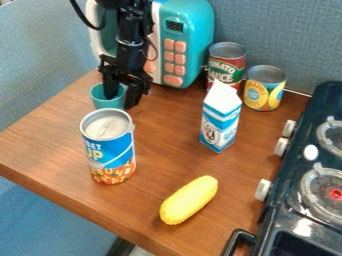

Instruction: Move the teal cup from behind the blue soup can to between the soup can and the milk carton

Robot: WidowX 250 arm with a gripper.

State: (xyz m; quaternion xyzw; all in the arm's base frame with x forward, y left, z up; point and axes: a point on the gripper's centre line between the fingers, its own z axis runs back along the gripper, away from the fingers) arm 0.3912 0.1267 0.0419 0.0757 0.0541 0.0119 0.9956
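Observed: my gripper (121,101) is parted, not clenched, with one finger inside the small teal cup (103,103) and one outside, the cup standing on the wooden table (163,150) near the soup can (110,152).

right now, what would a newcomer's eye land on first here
Probably the bright yellow corn, lying near the front of the table, and the tall blue can standing to its upper left in the picture. Next might come the turquoise microwave at the back, with the black claw hanging in front of it, down at the small teal cup.
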